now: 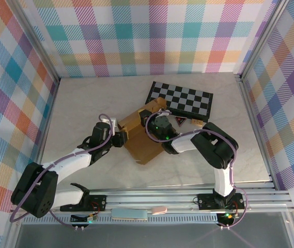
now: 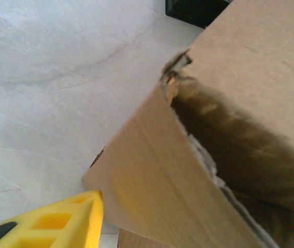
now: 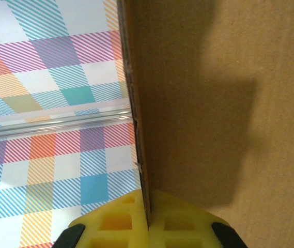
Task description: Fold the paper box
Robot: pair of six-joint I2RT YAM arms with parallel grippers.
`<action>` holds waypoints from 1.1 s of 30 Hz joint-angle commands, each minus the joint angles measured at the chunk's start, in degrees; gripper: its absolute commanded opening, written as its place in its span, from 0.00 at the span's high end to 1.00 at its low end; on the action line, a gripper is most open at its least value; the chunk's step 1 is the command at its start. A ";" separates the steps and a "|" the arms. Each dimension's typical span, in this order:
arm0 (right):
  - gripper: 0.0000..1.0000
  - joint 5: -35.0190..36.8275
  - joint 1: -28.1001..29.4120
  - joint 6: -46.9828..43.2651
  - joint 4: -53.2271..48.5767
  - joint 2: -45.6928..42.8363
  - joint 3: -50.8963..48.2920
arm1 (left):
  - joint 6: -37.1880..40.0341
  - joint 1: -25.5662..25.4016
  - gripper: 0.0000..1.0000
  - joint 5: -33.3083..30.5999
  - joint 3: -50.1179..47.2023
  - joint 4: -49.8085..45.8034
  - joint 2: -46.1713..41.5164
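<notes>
Walls (image 1: pixel 12 77): plaid in many colours, close around the table on the left, far and right sides.
Table (image 1: pixel 84 103): pale, marble-look top, bare on its left half.
Rail (image 1: pixel 178 196): aluminium, runs along the near edge and carries both arm bases.
Paper box (image 1: pixel 141 137): plain brown cardboard, half folded, sits about mid-table and skewed to the table edges; walls raised, one flap standing free with a rough torn-looking edge in the left wrist view.
Checkered board (image 1: pixel 185 98): black and grey, lies flat just behind the box; the box's far corner seems to overlap its near left edge, though the arm blurs that spot.
Right gripper (image 3: pixel 148 212): yellow fingers pressed together on the edge of an upright cardboard panel, pinching the box at its far side; its forearm crosses in front of the board's near edge.
Left gripper (image 1: pixel 122 137): at the box's left wall; one yellow finger (image 2: pixel 59 222) just beside the free flap, the other hidden, but the gripper is part open, not gripping the flap.
Small card (image 1: pixel 180 122): dark with a red mark, wedged between board and right arm.
Pink object (image 1: pixel 158 210): small, rests on the rail.
</notes>
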 commanded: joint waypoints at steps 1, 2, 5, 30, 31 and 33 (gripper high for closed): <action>1.00 -0.45 0.88 1.00 -2.76 1.79 0.82 | -1.14 -0.47 0.54 -1.55 1.90 3.59 0.77; 1.00 -0.10 0.85 1.06 -2.74 1.71 0.72 | -1.65 -0.49 0.54 -1.64 1.98 3.80 0.71; 1.00 0.65 0.85 1.01 -1.77 1.87 0.55 | -2.86 -0.97 0.53 -2.23 1.87 4.22 0.47; 1.00 5.41 2.44 2.07 -5.10 2.35 2.85 | -7.41 -4.83 0.68 -8.31 3.50 7.38 3.64; 1.00 5.40 2.56 2.13 -5.15 2.23 2.90 | -7.42 -5.20 0.67 -8.93 3.84 7.35 4.10; 1.00 5.45 2.86 2.16 -5.91 1.92 3.16 | -7.54 -5.90 0.63 -10.33 4.60 7.39 4.97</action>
